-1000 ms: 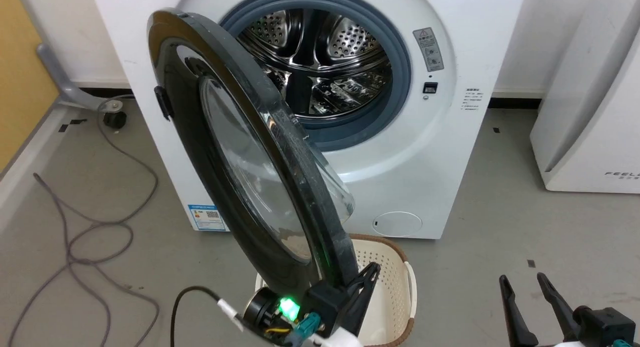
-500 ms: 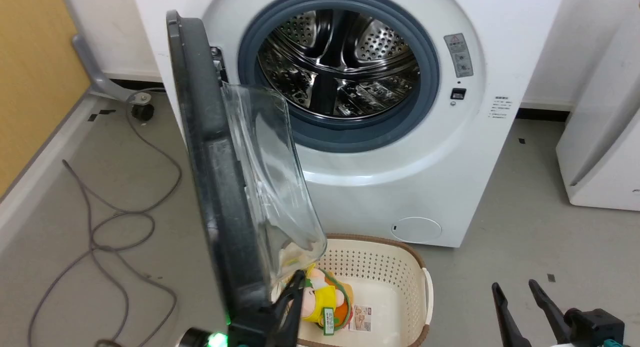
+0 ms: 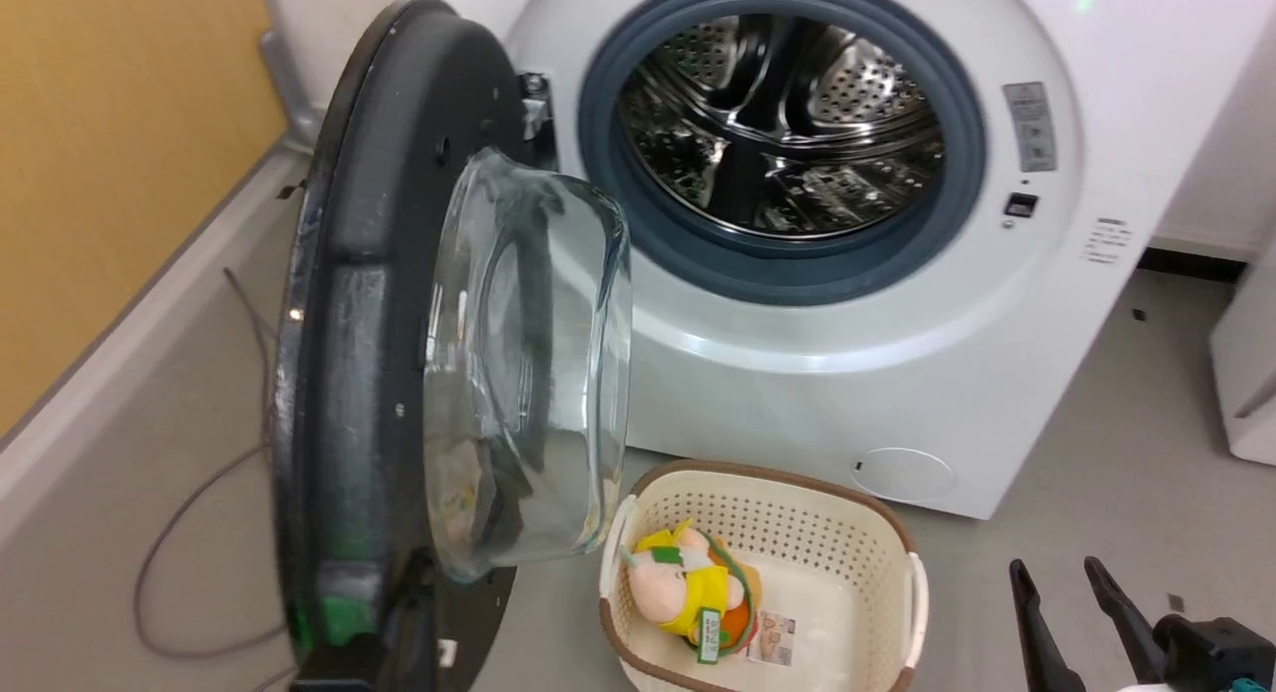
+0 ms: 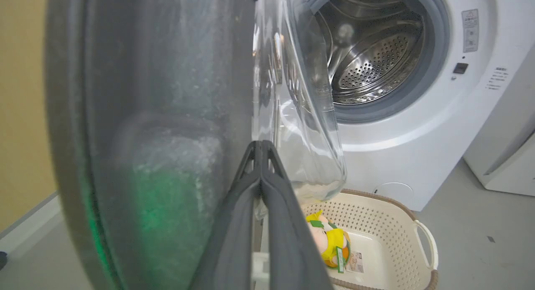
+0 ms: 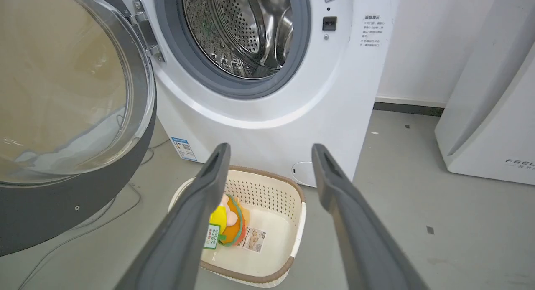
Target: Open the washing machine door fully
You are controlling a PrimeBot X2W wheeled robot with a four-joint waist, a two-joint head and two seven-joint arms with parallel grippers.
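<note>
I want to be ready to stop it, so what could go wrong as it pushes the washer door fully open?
Slip: the left hand is shut and lies against the inner rim of the washing machine door rather than clamping it, so it may slide off. Knock: the yellow panel looks close behind the door, which might strike it.

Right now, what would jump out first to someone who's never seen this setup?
The big black washing machine door stands wide open at the left of the head view, its clear glass bowl bulging out, beside the shiny steel drum of the white washing machine. On the floor just in front sits a cream basket holding a yellow plush toy. The left gripper, fingers together, is at the door's edge.
</note>
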